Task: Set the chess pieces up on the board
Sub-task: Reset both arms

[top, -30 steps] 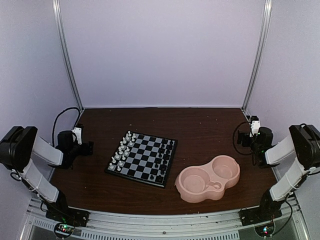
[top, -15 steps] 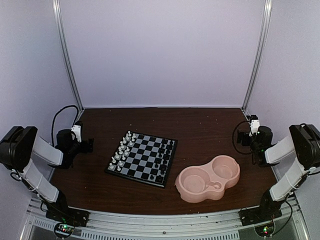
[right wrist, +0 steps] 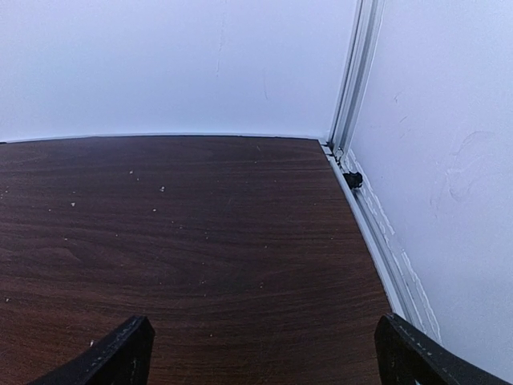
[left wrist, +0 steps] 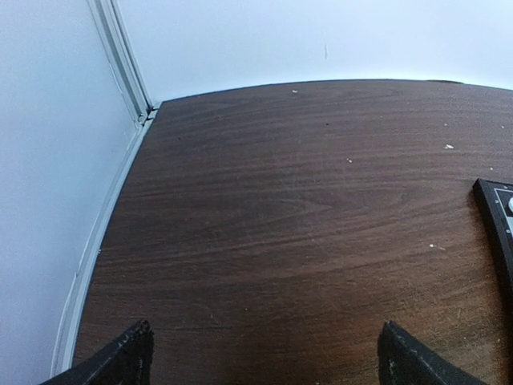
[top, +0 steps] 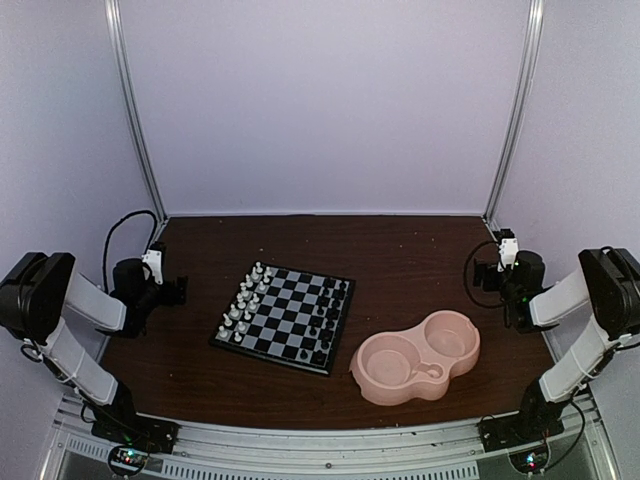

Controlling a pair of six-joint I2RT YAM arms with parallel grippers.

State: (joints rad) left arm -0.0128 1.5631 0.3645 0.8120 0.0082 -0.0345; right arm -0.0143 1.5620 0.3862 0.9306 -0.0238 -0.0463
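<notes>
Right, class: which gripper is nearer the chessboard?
Left. The left gripper sits just off the left edge of the board; the right gripper is much farther off on its right side.

Black-and-pale checked board [top: 286, 317], pink dish [top: 416, 369]

1. The board [top: 283, 318] lies askew on the table [top: 400, 250], left of centre.
2. Chess pieces [top: 243, 295] stand on it in rows along its left and right sides.
3. A double-bowl dish [top: 416, 357] lies right of the board, nearer the front, apart from it.
4. The left gripper [top: 170, 293] is at the table's left edge, the right gripper [top: 488, 280] at its right edge.
</notes>
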